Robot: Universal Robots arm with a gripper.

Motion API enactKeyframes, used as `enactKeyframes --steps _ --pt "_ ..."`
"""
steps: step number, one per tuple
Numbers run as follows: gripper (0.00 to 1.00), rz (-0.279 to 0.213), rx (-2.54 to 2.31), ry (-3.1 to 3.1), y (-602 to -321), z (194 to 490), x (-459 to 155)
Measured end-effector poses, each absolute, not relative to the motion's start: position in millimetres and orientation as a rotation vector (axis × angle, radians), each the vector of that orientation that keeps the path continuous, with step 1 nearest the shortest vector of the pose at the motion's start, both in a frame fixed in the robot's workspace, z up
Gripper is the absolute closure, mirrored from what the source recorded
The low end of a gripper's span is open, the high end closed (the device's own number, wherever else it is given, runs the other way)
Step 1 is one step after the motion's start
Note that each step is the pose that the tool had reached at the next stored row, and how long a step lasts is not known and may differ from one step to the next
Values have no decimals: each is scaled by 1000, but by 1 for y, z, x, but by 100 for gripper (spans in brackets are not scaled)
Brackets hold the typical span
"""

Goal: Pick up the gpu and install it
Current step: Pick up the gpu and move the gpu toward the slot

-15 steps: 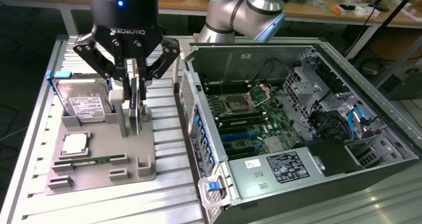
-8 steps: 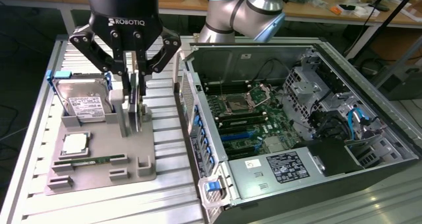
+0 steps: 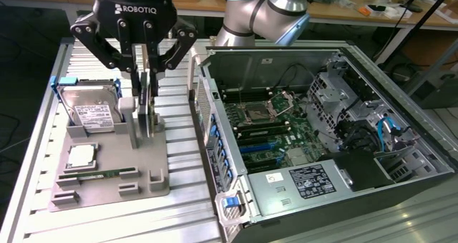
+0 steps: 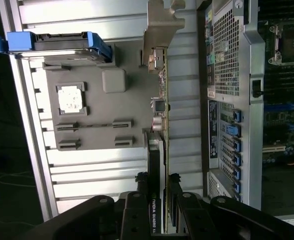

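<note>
While poised over grey moulded fixture tray (image 3: 118,158), logged black two-finger gripper (image 4: 158,179) with jaws closed flat on thin dark gpu card with silvery end bracket (image 4: 163,100): edge-on directly between jaws, long axis along jaw gap, bracket end well beyond fingertips.

We list, in the exterior view: open computer case (image 3: 250,66), three o'clock; grey fixture (image 3: 107,192), eight o'clock, bearing hard drive (image 3: 91,108), processor (image 3: 82,157), memory stick (image 3: 96,175).

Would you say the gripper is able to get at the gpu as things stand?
Likely yes: the gripper already holds the gpu above the gray holder, nothing between them, and the hard drive stands apart.
</note>
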State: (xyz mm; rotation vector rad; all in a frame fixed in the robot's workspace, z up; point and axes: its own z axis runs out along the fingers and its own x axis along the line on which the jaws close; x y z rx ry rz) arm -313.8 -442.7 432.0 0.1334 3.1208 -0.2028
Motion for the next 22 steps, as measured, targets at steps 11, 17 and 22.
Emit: enactKeyframes --steps 11,17,22 --pt "73 -203 133 3121 -443 443 -306" --pt "73 -203 133 3121 -442 443 -292" --pt "73 -94 132 3129 -442 443 -268"
